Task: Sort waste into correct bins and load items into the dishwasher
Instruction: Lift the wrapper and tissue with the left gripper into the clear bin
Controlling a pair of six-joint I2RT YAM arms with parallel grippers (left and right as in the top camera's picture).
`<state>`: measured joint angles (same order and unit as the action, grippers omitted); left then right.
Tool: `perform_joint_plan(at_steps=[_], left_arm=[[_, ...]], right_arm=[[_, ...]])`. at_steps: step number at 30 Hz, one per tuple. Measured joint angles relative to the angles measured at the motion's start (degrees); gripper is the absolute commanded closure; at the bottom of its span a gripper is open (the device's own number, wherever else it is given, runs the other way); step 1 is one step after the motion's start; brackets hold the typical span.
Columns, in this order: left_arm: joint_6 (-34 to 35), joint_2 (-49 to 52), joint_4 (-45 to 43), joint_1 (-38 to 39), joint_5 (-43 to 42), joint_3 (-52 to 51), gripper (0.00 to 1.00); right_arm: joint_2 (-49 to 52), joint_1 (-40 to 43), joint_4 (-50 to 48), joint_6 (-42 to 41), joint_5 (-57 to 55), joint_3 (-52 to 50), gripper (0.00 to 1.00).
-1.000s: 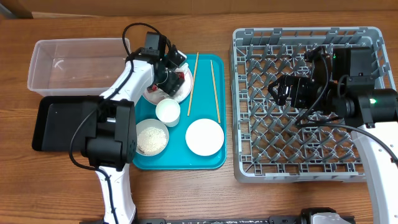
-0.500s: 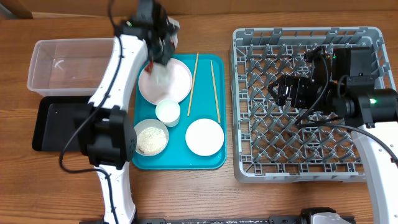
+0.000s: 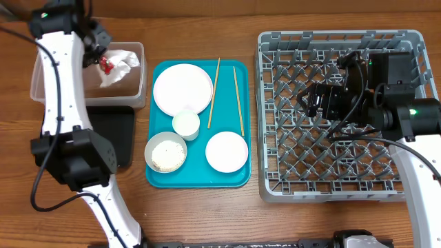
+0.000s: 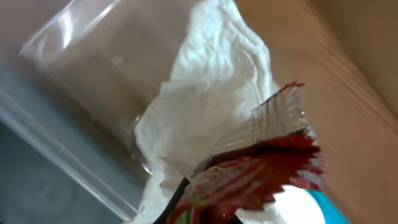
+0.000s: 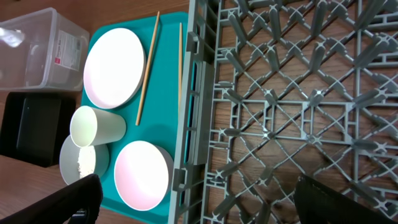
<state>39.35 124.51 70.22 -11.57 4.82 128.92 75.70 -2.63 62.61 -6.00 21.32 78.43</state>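
My left gripper is shut on the crumpled red wrapper and the white napkin, and holds them over the clear tub. In the left wrist view the wrapper and napkin fill the middle of the frame and hide the fingertips. The black tray lies in front of the tub. On the teal tray are the bare white plate, the cup, a bowl of rice, a white bowl and two chopsticks. My right gripper hangs open over the grey dish rack.
The right wrist view shows the rack's left wall beside the teal tray, with the plate, cup and white bowl. My left arm crosses the tub and the black tray.
My left gripper shut on the wrapper and napkin at the plate, then swung left and back to above the clear tub. The plate is now bare. The right arm has not moved.
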Motion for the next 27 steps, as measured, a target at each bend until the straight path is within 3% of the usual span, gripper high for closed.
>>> perform_joint_plan(at_steps=[3,6,8,9,10,12,18,23,27], left_arm=[[7.8,0.0,-6.2,-1.3,0.4,-7.2,0.87],[12.7,0.2,-13.3,-1.4,0.6,-14.1,0.89],[14.5,0.2,-14.5,-1.3,0.6,-16.1,0.72],[15.1,0.2,-14.8,-1.3,0.6,-16.2,0.41],[15.5,0.2,-15.3,-1.3,0.6,-16.2,0.17],[15.1,0.2,-15.4,-1.3,0.5,-16.2,0.0],[4.5,0.2,-11.1,-1.3,-1.2,-9.8,0.0],[-12.3,-2.1,-5.0,-1.1,-6.4,3.5,0.02],[-19.0,-7.5,-1.4,0.1,-10.5,6.6,0.02]], right_arm=[[0.0,0.0,0.2,0.0,0.2,0.0,0.0],[0.0,0.0,0.5,0.0,0.3,0.0,0.01],[0.0,0.0,0.6,0.0,0.3,0.0,0.01],[0.0,0.0,0.7,0.0,0.3,0.0,0.01],[0.0,0.0,0.7,0.0,0.3,0.0,0.01],[0.0,0.0,0.9,0.0,0.3,0.0,0.01],[0.0,0.0,0.9,0.0,0.3,0.0,0.01],[0.0,0.0,0.9,0.0,0.3,0.0,0.0],[0.0,0.0,1.0,0.0,0.3,0.0,0.0]])
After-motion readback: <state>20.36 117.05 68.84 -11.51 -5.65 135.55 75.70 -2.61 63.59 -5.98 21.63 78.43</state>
